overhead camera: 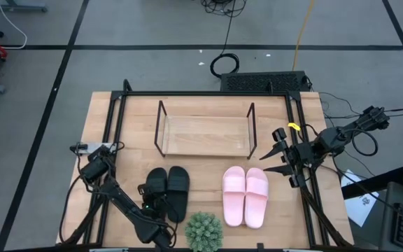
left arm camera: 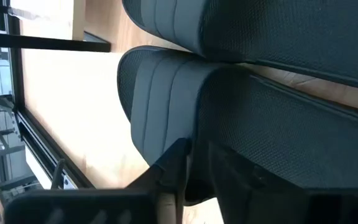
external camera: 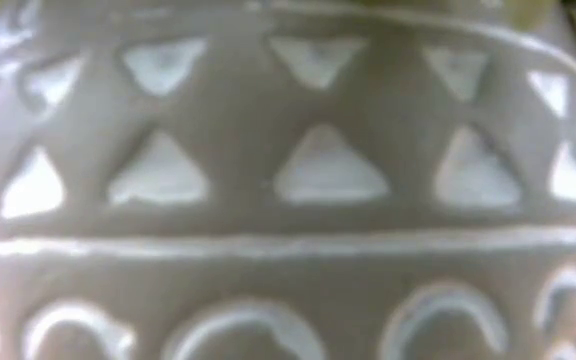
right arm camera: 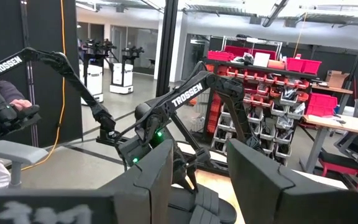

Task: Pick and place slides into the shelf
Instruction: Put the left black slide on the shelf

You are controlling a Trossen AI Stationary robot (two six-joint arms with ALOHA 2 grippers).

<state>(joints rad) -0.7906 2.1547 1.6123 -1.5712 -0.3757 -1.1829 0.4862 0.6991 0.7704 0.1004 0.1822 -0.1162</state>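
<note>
Wooden tabletop [overhead camera: 103, 126] bears the empty shelf [overhead camera: 205, 135], both slide pairs, a potted plant [overhead camera: 203, 232]; right hand [overhead camera: 283, 159] apart.

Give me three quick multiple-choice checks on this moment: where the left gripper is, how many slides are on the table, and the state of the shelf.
1. The left gripper is at:
A. the black slides
B. the pink slides
C. the shelf

2. Slides on the table:
A. two
B. three
C. four

3. The shelf is:
A. full
B. empty
C. tipped over

Answers:
1 A: it sits over the black slides, beside the potted plant.
2 C: a black pair plus the pink slides.
3 B: its board is bare and upright.
The right gripper waits at the table's right edge.
</note>
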